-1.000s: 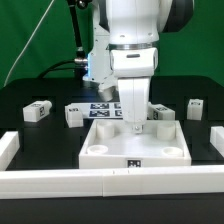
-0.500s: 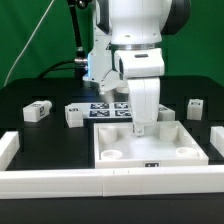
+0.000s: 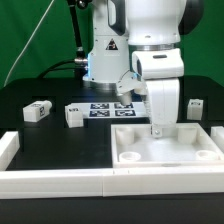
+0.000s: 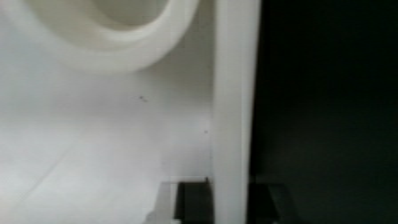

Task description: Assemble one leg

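My gripper (image 3: pixel 157 131) is shut on the far rim of the large square white panel (image 3: pixel 165 150), which lies flat at the exterior view's right, against the front rail. In the wrist view my gripper (image 4: pixel 230 201) pinches that thin rim (image 4: pixel 231 110) between two dark fingertips (image 4: pixel 192 203), with a round corner socket (image 4: pixel 134 30) beside it. Three small white legs with square tags lie on the black table: one at the left (image 3: pixel 38 110), one next to it (image 3: pixel 74 114), one at the right (image 3: pixel 196 107). A fourth is hidden behind my arm.
The marker board (image 3: pixel 104 109) lies flat behind the panel, near the robot base. A low white rail (image 3: pixel 55 182) runs along the front, with short white blocks at the left (image 3: pixel 8 147) and right (image 3: pixel 217 140) ends. A green curtain hangs behind.
My gripper has slid the white panel along the front rail toward the exterior view's right, holding its far rim. The legs and the marker board have not moved.
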{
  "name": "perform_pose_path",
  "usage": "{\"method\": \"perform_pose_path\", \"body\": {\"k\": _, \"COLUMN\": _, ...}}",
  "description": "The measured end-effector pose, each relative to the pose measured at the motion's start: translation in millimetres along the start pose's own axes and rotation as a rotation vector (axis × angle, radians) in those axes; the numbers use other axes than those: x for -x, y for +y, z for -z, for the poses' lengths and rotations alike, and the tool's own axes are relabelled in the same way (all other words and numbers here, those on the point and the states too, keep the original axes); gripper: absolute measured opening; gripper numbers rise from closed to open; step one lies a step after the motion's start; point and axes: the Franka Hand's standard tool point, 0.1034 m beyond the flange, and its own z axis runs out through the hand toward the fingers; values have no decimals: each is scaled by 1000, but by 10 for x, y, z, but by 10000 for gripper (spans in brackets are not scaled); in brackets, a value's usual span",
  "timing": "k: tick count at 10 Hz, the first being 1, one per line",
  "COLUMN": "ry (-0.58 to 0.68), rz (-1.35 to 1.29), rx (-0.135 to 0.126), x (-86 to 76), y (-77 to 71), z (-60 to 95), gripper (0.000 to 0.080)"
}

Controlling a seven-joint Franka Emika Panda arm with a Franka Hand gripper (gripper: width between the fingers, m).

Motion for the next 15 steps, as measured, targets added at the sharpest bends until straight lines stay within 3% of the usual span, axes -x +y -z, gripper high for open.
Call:
{"method": "perform_pose_path", "body": {"k": 3, "ry": 5, "rz": -6, "rx": 4, "x": -156, "y": 38, "z": -8, "gripper": 55}}
{"method": "perform_pose_path", "body": {"k": 6, "ry": 5, "rz": -9, "rx": 4, "x": -151, "y": 38, "z": -8, "gripper": 55}}
{"method": "perform_pose_path", "body": {"k": 7, "ry": 5, "rz": -9, "rx": 4, "x": -149, "y": 36, "z": -9, "gripper": 130}}
{"method": "perform_pose_path", "body": {"k": 8, "ry": 4, "rz": -10, "rx": 4, "x": -145, "y": 36, "z": -10, "gripper": 267}}
{"method": "perform_pose_path", "body": {"k": 9, "ry": 4, "rz": -10, "rx": 4, "x": -143, "y": 35, "z": -10, "gripper": 267}}
{"method": "perform_pose_path", "body": {"k": 11, "ry": 4, "rz": -11, "rx": 4, "x": -140, "y": 35, "z": -10, "gripper": 596}}
{"method": "perform_pose_path", "body": {"k": 12, "ry": 4, "rz": -11, "rx": 4, "x": -139, "y": 35, "z": -10, "gripper": 634}}
{"method": "perform_pose_path", "body": {"k": 15, "ry": 4, "rz": -12, "rx": 4, "x": -134, "y": 35, "z": -10, "gripper": 647}}
